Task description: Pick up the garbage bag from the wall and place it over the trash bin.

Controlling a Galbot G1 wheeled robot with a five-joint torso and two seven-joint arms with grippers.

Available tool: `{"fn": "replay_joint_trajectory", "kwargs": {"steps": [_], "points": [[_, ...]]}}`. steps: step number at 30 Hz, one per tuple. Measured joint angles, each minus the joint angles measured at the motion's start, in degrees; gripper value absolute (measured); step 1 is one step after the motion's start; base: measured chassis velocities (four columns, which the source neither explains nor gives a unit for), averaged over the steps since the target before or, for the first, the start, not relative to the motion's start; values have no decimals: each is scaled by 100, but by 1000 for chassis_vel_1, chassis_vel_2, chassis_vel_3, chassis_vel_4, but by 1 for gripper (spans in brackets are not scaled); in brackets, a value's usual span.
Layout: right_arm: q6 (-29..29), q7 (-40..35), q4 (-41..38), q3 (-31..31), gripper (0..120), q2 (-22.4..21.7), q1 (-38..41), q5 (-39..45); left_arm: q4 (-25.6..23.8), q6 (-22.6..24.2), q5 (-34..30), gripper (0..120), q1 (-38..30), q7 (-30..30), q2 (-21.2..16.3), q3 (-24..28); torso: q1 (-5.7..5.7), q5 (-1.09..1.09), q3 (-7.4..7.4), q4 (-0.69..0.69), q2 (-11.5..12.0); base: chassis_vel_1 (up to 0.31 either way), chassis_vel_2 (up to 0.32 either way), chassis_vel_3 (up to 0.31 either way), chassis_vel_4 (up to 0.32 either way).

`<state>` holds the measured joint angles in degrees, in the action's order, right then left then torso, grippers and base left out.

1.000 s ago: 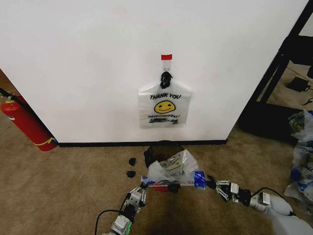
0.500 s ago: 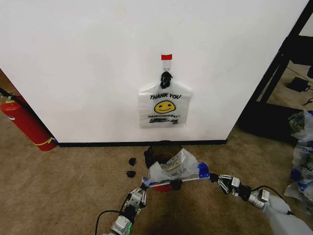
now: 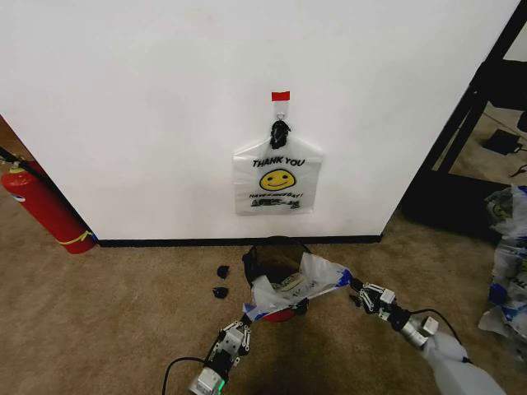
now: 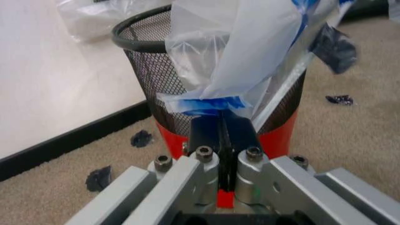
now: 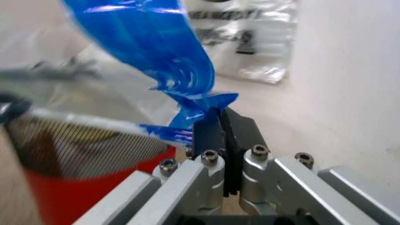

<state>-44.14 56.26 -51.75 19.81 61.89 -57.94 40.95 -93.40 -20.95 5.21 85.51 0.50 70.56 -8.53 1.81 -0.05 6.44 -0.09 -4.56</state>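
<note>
Translucent garbage bag (image 3: 290, 286) crosswise over trash bin (image 3: 272, 257)

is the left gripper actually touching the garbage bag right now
Touching. The left wrist view shows the left gripper shut, fingers pinching the garbage bag by its blue handle patch.

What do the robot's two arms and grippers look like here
Both grippers, left gripper and right gripper, have silver-grey metal linkages with visible bolt heads and flat black fingers. A black cable loops beside each arm. The left wrist shows a green patch; the right arm ends in a smooth pale grey shell.
</note>
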Motion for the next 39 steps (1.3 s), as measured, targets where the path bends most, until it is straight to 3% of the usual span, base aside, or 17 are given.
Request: {"fn": "replay_joint_trajectory", "kwargs": {"steps": [9, 16, 22, 27, 29, 32, 39], "points": [[262, -818, -114, -194, 0, 100, 27, 282, -140, 278, 107, 0, 35, 41, -55, -35, 0, 0, 0, 0, 0, 0, 0, 0, 0], [251, -869, -205, -200, 0, 130, -53, 113, -194, 204, 98, 0, 113, -7, -122, 67, 0, 1, 0, 0, 0, 0, 0, 0, 0], [231, -778, -382, -186, 5, 93, -171, -192, -272, 151, 261, 20, 253, -44, -187, 190, 0, 1, 0, 0, 0, 0, 0, 0, 0], [187, -234, -634, -108, 27, -88, -366, -448, -527, 140, 573, 43, 514, -30, -301, 295, 0, 0, 0, 0, 0, 0, 0, 0, 0], [195, -125, -668, -88, 31, -120, -394, -459, -568, 139, 602, 46, 543, -23, -317, 303, 0, 1, 0, 0, 0, 0, 0, 0, 0], [253, 429, -827, 48, 43, -326, -542, -496, -785, 169, 796, 57, 655, 56, -408, 309, 0, 0, 0, 0, 0, 0, 0, 0, 0], [472, 922, -1168, 273, 69, -775, -828, -324, -1155, 234, 1048, 84, 776, 168, -637, 140, 0, 1, 0, 0, 0, 0, 0, 0, 0]]}}
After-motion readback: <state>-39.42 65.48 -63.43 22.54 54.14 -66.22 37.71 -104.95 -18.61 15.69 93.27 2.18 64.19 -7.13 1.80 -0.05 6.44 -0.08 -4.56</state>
